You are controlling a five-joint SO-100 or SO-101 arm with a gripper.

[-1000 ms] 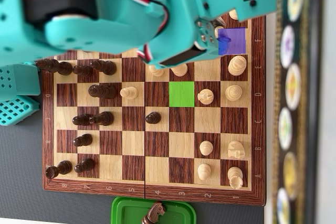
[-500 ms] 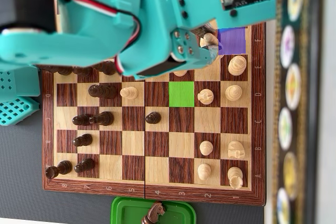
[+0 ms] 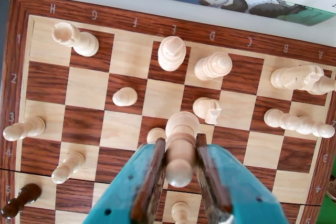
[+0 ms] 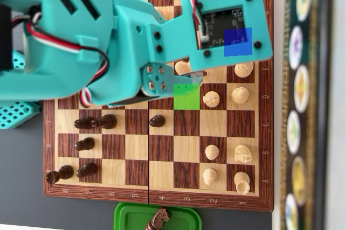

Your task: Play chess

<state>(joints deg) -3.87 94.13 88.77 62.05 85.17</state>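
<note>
My teal gripper (image 3: 180,169) is clamped on a light wooden chess piece (image 3: 180,145), its 2 brown-padded fingers (image 3: 152,179) pressing either side. From overhead, I see the piece (image 4: 183,68) beside the green-highlighted square (image 4: 187,99) of the chessboard (image 4: 156,195), with dark pieces (image 4: 94,122) at left.

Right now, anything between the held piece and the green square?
Nothing visible. The gripper is shut on the light piece, right at the green square in the overhead view. That square looks empty, though the arm covers part of it. Nearest neighbour: a light piece one square over.
</note>
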